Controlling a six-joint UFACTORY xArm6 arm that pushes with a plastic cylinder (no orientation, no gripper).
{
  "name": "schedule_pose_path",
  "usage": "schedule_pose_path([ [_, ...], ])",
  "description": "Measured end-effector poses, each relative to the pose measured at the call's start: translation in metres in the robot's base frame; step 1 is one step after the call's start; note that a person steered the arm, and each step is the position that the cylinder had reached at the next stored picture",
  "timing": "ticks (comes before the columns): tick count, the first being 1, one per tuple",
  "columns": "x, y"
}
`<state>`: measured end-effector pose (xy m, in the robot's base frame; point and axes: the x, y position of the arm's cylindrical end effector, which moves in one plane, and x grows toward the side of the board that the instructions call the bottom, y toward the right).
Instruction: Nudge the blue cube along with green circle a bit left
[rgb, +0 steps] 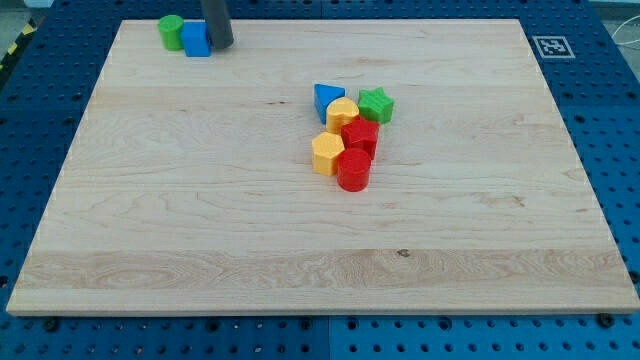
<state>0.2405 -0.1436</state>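
At the far left of the tabletop (200, 220), my tip (220, 46) touches the blue cube's (196, 40) right side, the green circle (170, 31) touching its left; no fingers exist.

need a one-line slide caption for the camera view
My tip sits just right of the blue cube and green circle at the board's top-left corner.

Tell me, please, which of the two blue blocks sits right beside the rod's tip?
The blue cube at the view's top left, touching my tip and the green circle; the blue triangle lies mid-board.
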Motion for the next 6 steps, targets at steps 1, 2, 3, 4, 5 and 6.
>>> schedule_pose_path([
  [1,0.001,0.0],
  [2,0.003,0.006],
  [3,-0.004,0.013],
  [4,-0.011,-0.001],
  [5,-0.031,-0.015],
  [6,-0.049,-0.019],
])
